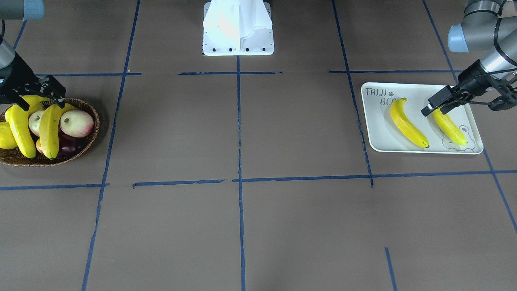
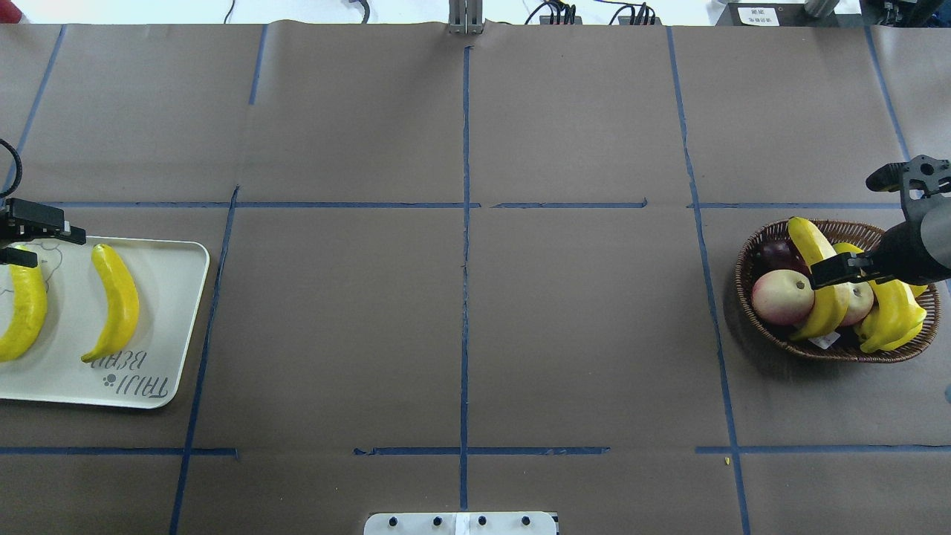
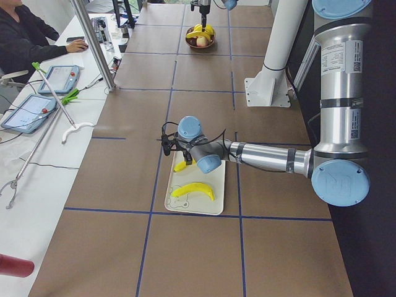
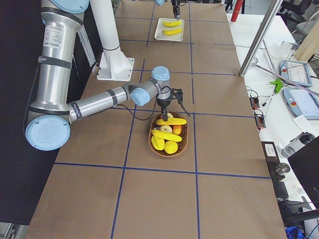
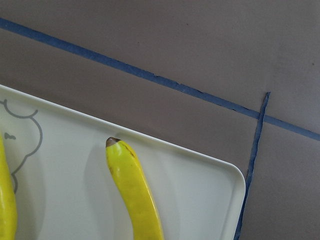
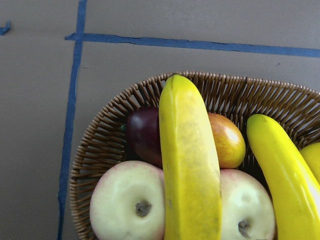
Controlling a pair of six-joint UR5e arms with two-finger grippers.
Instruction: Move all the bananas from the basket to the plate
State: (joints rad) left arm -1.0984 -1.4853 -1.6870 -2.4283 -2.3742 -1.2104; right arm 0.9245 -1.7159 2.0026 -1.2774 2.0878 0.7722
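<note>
Two bananas (image 1: pixel 49 129) (image 1: pixel 21 129) lie across the other fruit in the wicker basket (image 1: pixel 80 151) on my right side. My right gripper (image 1: pixel 41 103) hangs open just over their far ends, its fingers spread and holding nothing. Two more bananas (image 2: pixel 115 301) (image 2: pixel 22 312) lie flat on the white plate (image 2: pixel 171 297) at my left. My left gripper (image 2: pixel 30 239) stands open over the far tip of the outer banana, fingers apart either side of it. The left wrist view shows parts of the plate (image 5: pixel 200 190) and of both bananas, and the table beyond.
The basket also holds two pale pink apples (image 1: pixel 76 123), a dark purple fruit (image 2: pixel 776 253), an orange-red fruit (image 6: pixel 227 140) and a stubby yellow fruit (image 1: pixel 5 135). The robot's white base (image 1: pixel 238 28) stands mid-table. A person (image 3: pixel 25 37) sits at a side desk.
</note>
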